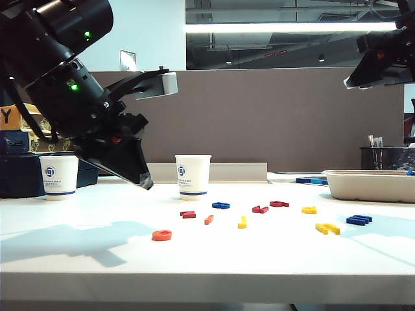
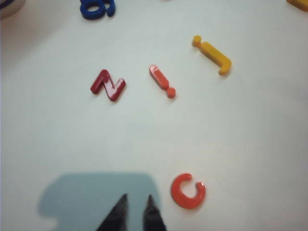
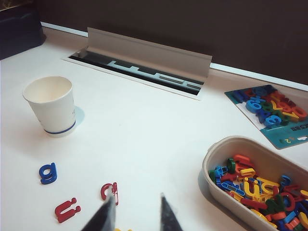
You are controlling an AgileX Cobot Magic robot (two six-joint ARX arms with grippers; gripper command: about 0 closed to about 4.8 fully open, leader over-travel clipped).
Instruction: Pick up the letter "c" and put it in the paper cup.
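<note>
Fingers of the left gripper point(image 2: 136, 211) hover narrowly apart, empty, just beside the small flat orange-red plastic letter "c" point(image 2: 187, 191), which lies on the near-left table, unlifted. Right gripper point(image 3: 136, 211) hangs spread, idle. Grasping and delivery to the white paper cup point(image 1: 193, 176) remain.

Letter "c" point(image 2: 187, 191): orange-red, reads as C, flat on bench point(image 2: 250, 144).
Dark red piece point(image 2: 108, 85) reads as "z" or "N"; orientation unclear.
Orange-red "i" point(image 2: 161, 80), yellow "j" point(image 2: 212, 54), both flat on bench.
Blue "g" point(image 3: 48, 173) near paper cup point(image 3: 50, 104).
Paper cup carries blue round logo point(image 1: 181, 171) with small print beneath, too small to read.
Black "Y" on tan block point(image 1: 6, 116) at far left edge.
Card point(image 3: 272, 113) of letters bears print, illegible.
</note>
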